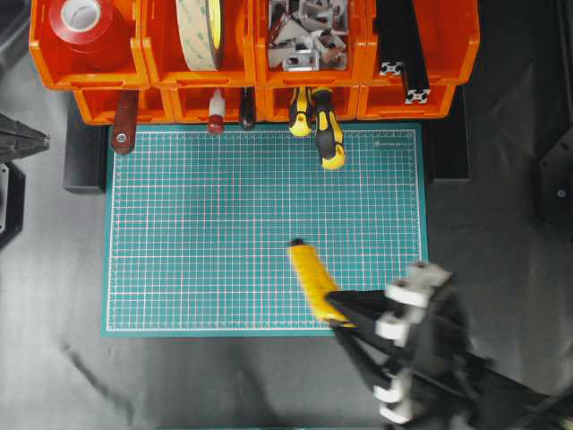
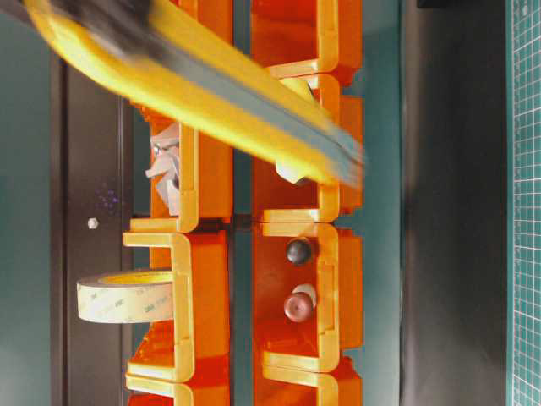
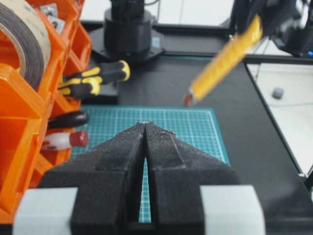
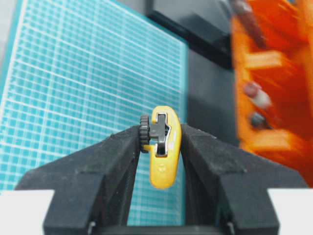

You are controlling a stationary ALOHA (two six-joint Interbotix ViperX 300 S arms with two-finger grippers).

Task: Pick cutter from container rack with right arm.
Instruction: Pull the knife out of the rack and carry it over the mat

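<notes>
The yellow cutter [image 1: 312,276] is held in the air over the front right part of the green mat [image 1: 215,233], its dark tip pointing toward the rack. My right gripper [image 1: 337,310] is shut on its rear end. In the right wrist view the fingers [image 4: 122,147] clamp the cutter [image 4: 164,161] from both sides. It also shows blurred in the table-level view [image 2: 211,93] and tilted in the left wrist view [image 3: 222,61]. The orange container rack [image 1: 148,72] stands behind the mat. My left gripper [image 3: 145,125] is shut and empty, at the far left [image 1: 18,139].
Two yellow-and-black screwdrivers [image 1: 327,134], a brown-handled tool [image 1: 124,125] and two other handles stick out of the lower bins. Upper bins hold red tape [image 1: 85,22], a tape roll [image 1: 201,31], metal brackets [image 1: 309,31] and black profiles [image 1: 403,54].
</notes>
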